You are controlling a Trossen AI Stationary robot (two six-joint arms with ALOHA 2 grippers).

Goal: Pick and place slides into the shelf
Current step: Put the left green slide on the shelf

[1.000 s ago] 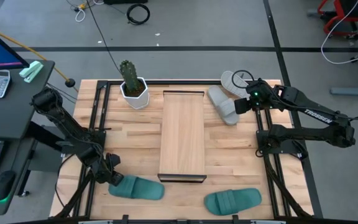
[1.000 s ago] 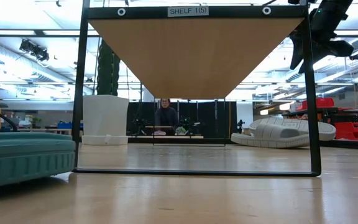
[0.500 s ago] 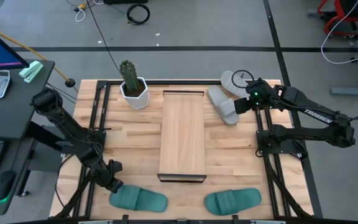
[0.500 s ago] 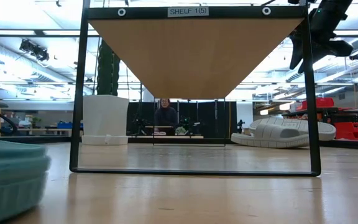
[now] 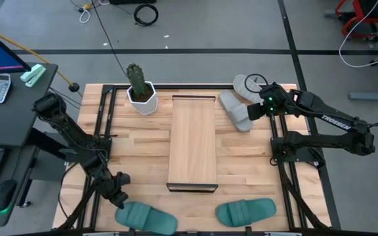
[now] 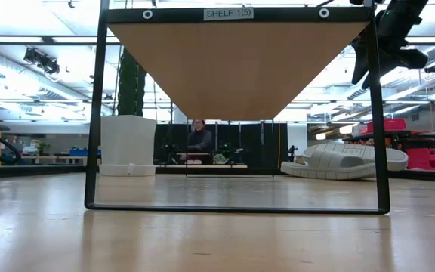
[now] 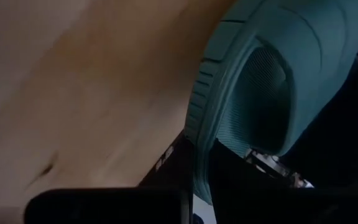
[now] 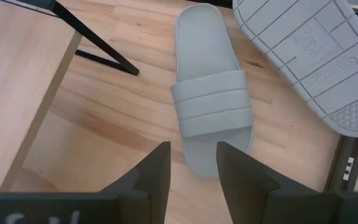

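holding teal slide in left tool | right tool part open over grey slide

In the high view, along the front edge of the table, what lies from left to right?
Left end effector → teal slide it grips → second teal slide. The shelf sits farther back, between the two.
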